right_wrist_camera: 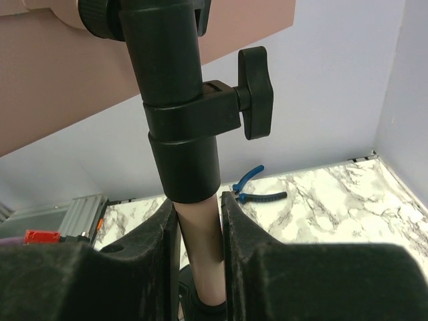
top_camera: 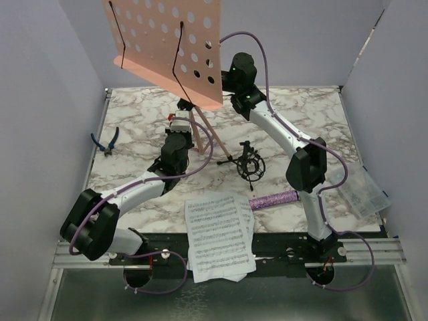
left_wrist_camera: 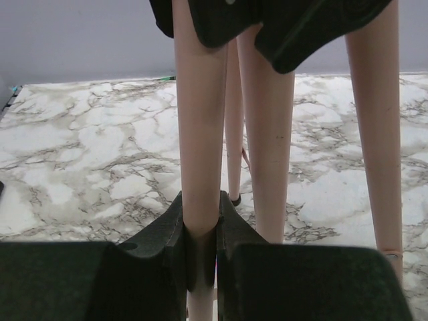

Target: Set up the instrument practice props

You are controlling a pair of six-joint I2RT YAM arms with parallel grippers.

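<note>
The pink perforated music stand [top_camera: 167, 40] stands at the back middle of the marble table, its desk tilted. My left gripper [left_wrist_camera: 200, 221] is shut on one pink tripod leg [left_wrist_camera: 200, 120]; the other legs rise beside it. My right gripper [right_wrist_camera: 198, 221] is shut on the pink centre pole [right_wrist_camera: 198, 254] just below the black clamp collar [right_wrist_camera: 177, 100] and its knob [right_wrist_camera: 255, 92]. In the top view the desk hides the right fingertips. White sheet-music pages [top_camera: 219, 234] lie at the near edge. The glittery purple microphone [top_camera: 273, 199] lies beside them. The black shock-mount [top_camera: 249, 164] stands mid-table.
Blue-handled pliers [top_camera: 105, 140] lie near the table's left edge, and they show behind the pole [right_wrist_camera: 257, 190] in the right wrist view. A clear plastic box [top_camera: 364, 190] rests at the right edge. Grey walls enclose the table on three sides.
</note>
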